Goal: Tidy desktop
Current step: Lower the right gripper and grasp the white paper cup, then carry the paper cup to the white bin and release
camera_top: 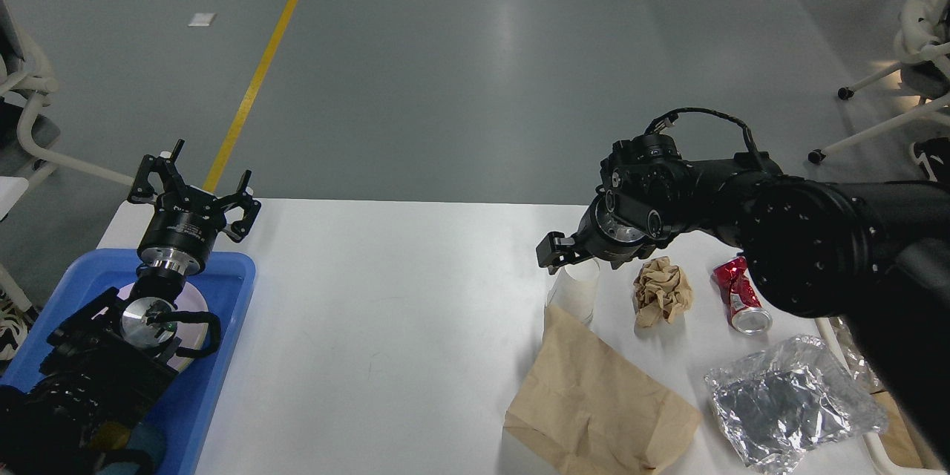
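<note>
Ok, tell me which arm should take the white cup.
Right. The right gripper hangs directly over the rim of the white cup on the desktop. The left gripper sits far across, above the blue tray.

Matte white desktop (386, 326), crinkled shiny foil (794, 401) (glossy), creased brown paper bag (594, 401).

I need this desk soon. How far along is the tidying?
Early. Done: little that shows. In hand: the right pincer is at the white cup's rim, grip unclear. Left: paper bag, crumpled paper, red can, foil on the desk.
</note>
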Tool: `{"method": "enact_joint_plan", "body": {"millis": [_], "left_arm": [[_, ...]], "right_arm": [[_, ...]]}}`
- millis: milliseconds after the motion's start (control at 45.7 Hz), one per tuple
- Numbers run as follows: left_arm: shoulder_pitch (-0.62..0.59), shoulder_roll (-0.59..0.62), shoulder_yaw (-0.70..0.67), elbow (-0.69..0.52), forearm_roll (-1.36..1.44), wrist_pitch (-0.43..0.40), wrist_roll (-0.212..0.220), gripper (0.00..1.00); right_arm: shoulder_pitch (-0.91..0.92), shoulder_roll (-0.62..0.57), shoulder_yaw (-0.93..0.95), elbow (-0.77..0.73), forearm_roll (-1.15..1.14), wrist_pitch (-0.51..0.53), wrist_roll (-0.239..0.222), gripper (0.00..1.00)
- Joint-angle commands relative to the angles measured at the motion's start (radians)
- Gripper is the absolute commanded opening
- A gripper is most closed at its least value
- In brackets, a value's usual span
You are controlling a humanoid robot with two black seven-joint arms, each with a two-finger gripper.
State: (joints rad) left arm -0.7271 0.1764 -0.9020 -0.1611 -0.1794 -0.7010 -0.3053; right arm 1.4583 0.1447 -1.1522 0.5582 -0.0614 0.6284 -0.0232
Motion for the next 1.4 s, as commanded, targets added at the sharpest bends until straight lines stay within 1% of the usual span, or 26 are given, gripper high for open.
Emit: {"method": "enact_joint_plan", "body": {"millis": [0,197,328,394,481,547,590,612,700,744,831,875,984,1072,1137,1290,1378], "left_arm": [[0.000,0.000,0.000,0.000,0.000,0.000,0.000,0.97],[0.000,0.000,0.000,0.000,0.000,0.000,0.000,0.97],[0.000,0.000,0.000,0.000,0.000,0.000,0.000,0.97],[0.000,0.000,0.000,0.000,0.000,0.000,0.000,0.97],[0.000,0.000,0.000,0.000,0.000,0.000,0.000,0.97],[0.000,0.000,0.000,0.000,0.000,0.000,0.000,0.96],[0.000,0.000,0.000,0.000,0.000,0.000,0.000,0.97],[0.000,0.000,0.000,0.000,0.000,0.000,0.000,0.97],[0.000,0.000,0.000,0.000,0.000,0.000,0.000,0.97],[0.000,0.000,0.000,0.000,0.000,0.000,0.000,0.97],[0.000,0.000,0.000,0.000,0.000,0.000,0.000,0.97],[0.000,0.000,0.000,0.000,0.000,0.000,0.000,0.97],[0.000,0.000,0.000,0.000,0.000,0.000,0.000,0.97],[0.000,0.000,0.000,0.000,0.000,0.000,0.000,0.97],[0.000,0.000,0.000,0.000,0.000,0.000,0.000,0.97],[0.000,0.000,0.000,0.000,0.000,0.000,0.000,0.97],[0.000,0.000,0.000,0.000,0.000,0.000,0.000,0.97]], "right_arm": [[-0.016,0.009,0.002,0.000,0.000,-0.030,-0.001,1.00],[-0.029,0.010,0.000,0.002,-0.001,-0.052,-0.001,1.00],[-0.029,0.012,0.002,0.003,0.000,-0.098,-0.001,0.96],[-0.029,0.012,0.003,0.011,0.000,-0.114,-0.001,0.86],[-0.029,0.013,0.003,0.015,-0.001,-0.108,-0.003,0.64],[-0.027,0.013,0.005,0.020,-0.001,-0.101,-0.006,0.42],[-0.027,0.018,0.005,0.028,-0.001,-0.101,-0.011,0.32],[-0.027,0.019,0.005,0.029,-0.001,-0.101,-0.014,0.30],[-0.027,0.022,0.005,0.029,-0.001,-0.102,-0.014,0.26],[-0.026,0.022,0.005,0.029,-0.001,-0.102,-0.015,0.21],[-0.024,0.022,0.005,0.031,-0.001,-0.101,-0.017,0.05],[-0.019,0.022,0.006,0.032,0.000,-0.099,-0.021,0.00],[-0.001,0.024,0.006,0.034,0.002,-0.087,-0.021,0.00],[0.043,0.023,0.011,0.061,0.003,-0.043,-0.021,0.00],[0.100,0.006,0.048,0.089,0.005,-0.009,-0.021,0.00],[0.240,-0.138,0.149,0.186,0.003,0.080,-0.021,0.00],[0.325,-0.210,0.164,0.230,0.003,0.108,-0.021,0.00]]}}
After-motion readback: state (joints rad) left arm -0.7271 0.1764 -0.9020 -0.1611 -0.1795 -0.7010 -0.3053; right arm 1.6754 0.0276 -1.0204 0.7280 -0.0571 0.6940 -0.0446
